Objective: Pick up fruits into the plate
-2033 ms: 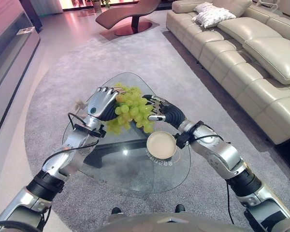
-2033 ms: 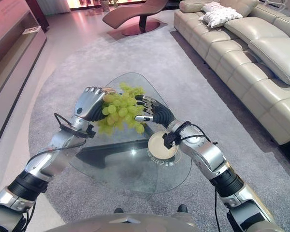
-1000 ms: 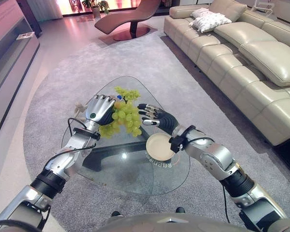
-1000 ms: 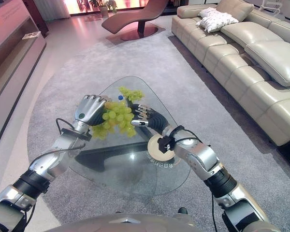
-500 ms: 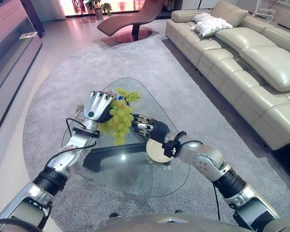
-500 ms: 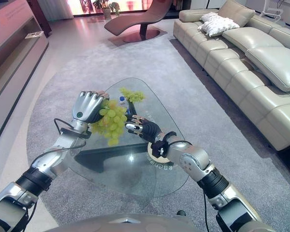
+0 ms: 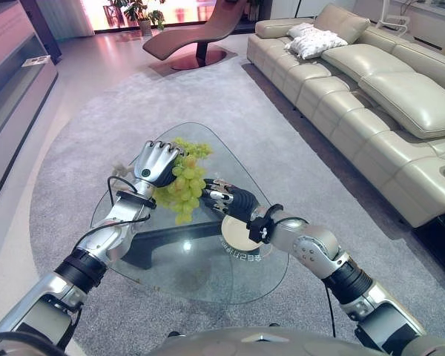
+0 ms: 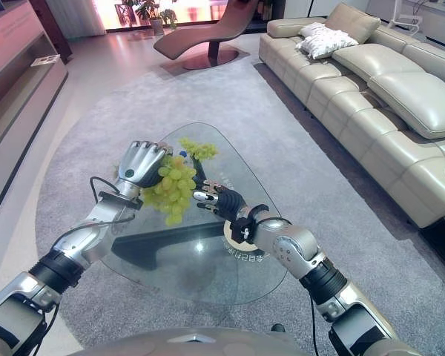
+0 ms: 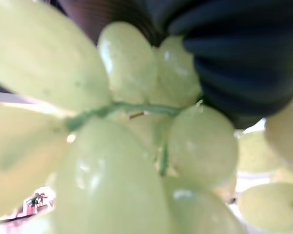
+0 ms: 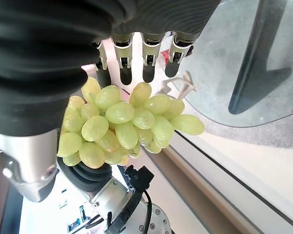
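- Left eye view: the left hand (image 7: 157,162) has its fingers curled over the top of a bunch of green grapes (image 7: 181,191), which hangs clear above the glass table (image 7: 170,259).
- Left wrist view confirms the hold: grapes and their green stem (image 9: 122,109) press right up against the hand's dark cover.
- The plate (image 7: 241,236), small and cream-coloured, sits on the glass; the held bunch hangs beside it, toward the robot's left and slightly beyond, not yet over it.
- The right hand (image 8: 216,200) hovers between the bunch and the plate, fingers extended and relaxed, holding nothing. In the right wrist view its fingertips (image 10: 150,75) reach just past the top of the bunch; I cannot tell if they touch it.
- A second green bunch (image 7: 193,149) lies on the glass beyond the plate, near the table's far edge (a small blue-and-white thing (image 8: 184,154) shows just beside it, too small to identify).
- Step in hand, as I judge it: carrying the first bunch toward the plate, the right hand poised to steady it.
- Next move calls for bringing the bunch over the plate, lowering until the bottom grapes rest, then loosening the left fingers. The bunch looks bigger than the plate, so overhang is likely.
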Robot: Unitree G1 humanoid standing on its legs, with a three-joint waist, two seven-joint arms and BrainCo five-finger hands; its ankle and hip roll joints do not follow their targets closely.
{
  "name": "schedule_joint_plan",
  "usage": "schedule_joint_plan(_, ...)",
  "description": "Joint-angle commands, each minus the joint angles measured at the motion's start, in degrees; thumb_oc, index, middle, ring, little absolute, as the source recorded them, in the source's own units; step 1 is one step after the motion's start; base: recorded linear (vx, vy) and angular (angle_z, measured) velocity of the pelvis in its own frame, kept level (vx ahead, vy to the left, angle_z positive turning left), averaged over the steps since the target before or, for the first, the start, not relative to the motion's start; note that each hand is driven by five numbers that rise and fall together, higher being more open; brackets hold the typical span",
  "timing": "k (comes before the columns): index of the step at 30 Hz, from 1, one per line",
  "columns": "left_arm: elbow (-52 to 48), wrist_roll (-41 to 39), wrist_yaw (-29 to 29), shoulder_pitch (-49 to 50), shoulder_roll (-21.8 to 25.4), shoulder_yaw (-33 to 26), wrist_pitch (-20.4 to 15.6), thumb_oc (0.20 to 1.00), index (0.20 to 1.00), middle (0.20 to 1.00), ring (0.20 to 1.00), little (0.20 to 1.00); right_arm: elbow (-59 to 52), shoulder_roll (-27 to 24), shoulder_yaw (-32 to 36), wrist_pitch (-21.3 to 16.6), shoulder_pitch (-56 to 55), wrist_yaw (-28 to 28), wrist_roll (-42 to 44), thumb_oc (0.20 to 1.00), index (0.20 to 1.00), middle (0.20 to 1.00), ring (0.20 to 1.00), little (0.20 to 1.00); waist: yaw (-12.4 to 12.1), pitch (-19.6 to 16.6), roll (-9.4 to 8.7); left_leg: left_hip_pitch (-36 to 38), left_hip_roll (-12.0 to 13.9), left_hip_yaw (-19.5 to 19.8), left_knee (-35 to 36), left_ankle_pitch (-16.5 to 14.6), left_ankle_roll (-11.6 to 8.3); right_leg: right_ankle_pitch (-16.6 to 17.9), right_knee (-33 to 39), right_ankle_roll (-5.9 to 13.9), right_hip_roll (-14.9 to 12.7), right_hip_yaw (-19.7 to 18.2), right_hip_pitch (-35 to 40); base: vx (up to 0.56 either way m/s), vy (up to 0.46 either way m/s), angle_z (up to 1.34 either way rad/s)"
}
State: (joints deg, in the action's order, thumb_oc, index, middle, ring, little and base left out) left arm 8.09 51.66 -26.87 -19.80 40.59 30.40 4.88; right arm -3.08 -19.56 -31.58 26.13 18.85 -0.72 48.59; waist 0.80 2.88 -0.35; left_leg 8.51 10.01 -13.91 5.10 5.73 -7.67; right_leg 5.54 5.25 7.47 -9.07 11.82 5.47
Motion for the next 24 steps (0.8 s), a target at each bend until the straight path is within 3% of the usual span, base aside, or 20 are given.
schedule_joint_plan(1, 1.4, -0.8, -0.9, -8.5, 0.5, 1.1, -0.3, 0.200, 0.200, 0.200, 0.200, 0.200, -4.1, 4.1, -0.5, -5.3, 5.9, -1.5, -0.5, 1.000, 1.000, 1.000, 1.000, 1.000, 0.0, 1.3, -0.73, -0.7, -0.1, 1.4, -1.8, -4.9, 1.58, -4.6, -3.6, 2.03, -3.1, 2.6, 2.3, 0.00, 0.000, 0.00)
schedule_joint_plan(12, 2.8, -1.7, -0.5, -7.0, -0.9, 0.5, -2.0, 0.200, 0.200, 0.200, 0.200, 0.200, -4.8, 4.2, 0.2, -7.1, 6.7, -3.1, -7.9, 1.000, 1.000, 1.000, 1.000, 1.000, -0.3, 1.4, -0.79, -0.5, 0.0, 0.9, -1.8, -4.8, 1.63, -4.9, -4.0, 1.96, -3.3, 3.3, 2.6, 0.00, 0.000, 0.00)
schedule_joint_plan(17, 3.5, -4.7, -3.3, -5.7, 0.5, -2.2, -5.4, 0.200, 0.200, 0.200, 0.200, 0.200, -6.5, 1.5, 2.1, -9.4, 6.6, -4.6, -13.8, 1.000, 1.000, 1.000, 1.000, 1.000, -0.3, 1.4, -0.77, -0.4, 0.1, 0.5, -1.7, -4.7, 1.44, -4.8, -3.8, 1.94, -3.4, 3.5, 2.7, 0.00, 0.000, 0.00)
schedule_joint_plan(24, 2.1, -4.7, -5.7, -2.7, 2.8, -7.9, -8.2, 0.200, 0.200, 0.200, 0.200, 0.200, -8.6, -2.8, 5.6, -8.5, 5.1, -7.9, -13.7, 1.000, 1.000, 1.000, 1.000, 1.000, -0.6, 1.7, -0.90, -0.8, 0.1, 0.7, -2.1, -4.7, 1.28, -4.8, -4.2, 1.85, -3.5, 3.8, 2.6, 0.00, 0.000, 0.00)
